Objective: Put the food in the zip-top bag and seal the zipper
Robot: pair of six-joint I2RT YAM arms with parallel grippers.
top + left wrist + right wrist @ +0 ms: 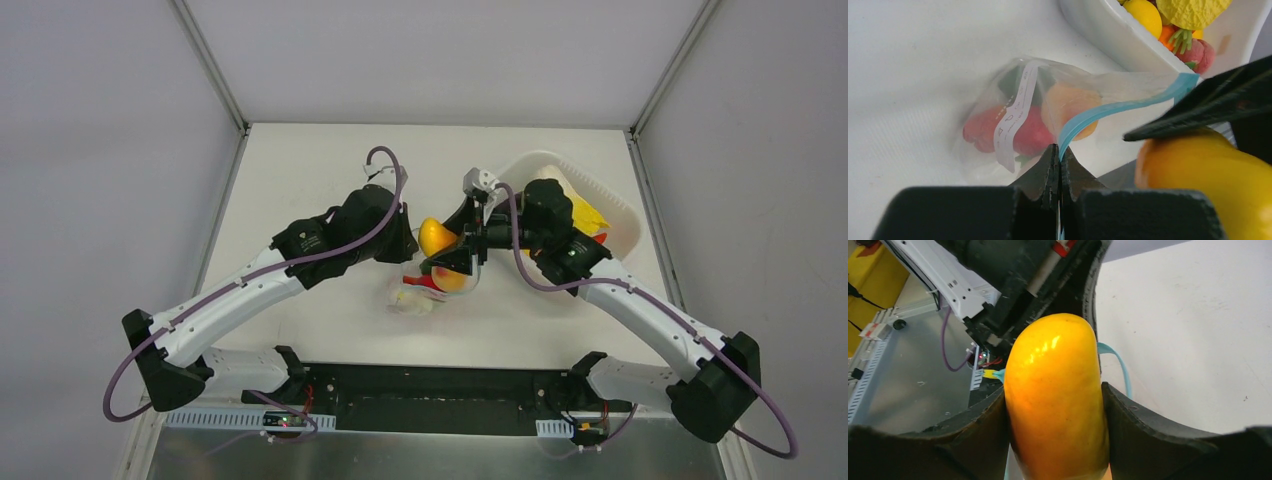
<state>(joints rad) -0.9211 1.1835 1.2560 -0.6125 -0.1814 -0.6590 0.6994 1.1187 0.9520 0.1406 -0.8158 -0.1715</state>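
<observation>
Overhead, both arms met near mid-table, just left of the white tub [625,215]. Noted the left gripper [1059,152] pinched tight on the zipper [1120,106], fingers closed on the teal strip at its near end and holding that edge up. From there the zip-top bag [998,85] sagged down to the table [908,75]. Inside it lay a red piece [980,132] and an orange piece [1068,107], side by side behind the white label strip [1015,117].

Meanwhile the right gripper [1055,400] was clamped on a glossy yellow-orange fruit [1053,355], one finger on each flank. The fruit hung at the open mouth of the bag, with the teal strip curving behind it in the right wrist view. More food sat in the tub: a yellow piece [1145,15], a pinkish-red piece [1200,52].
</observation>
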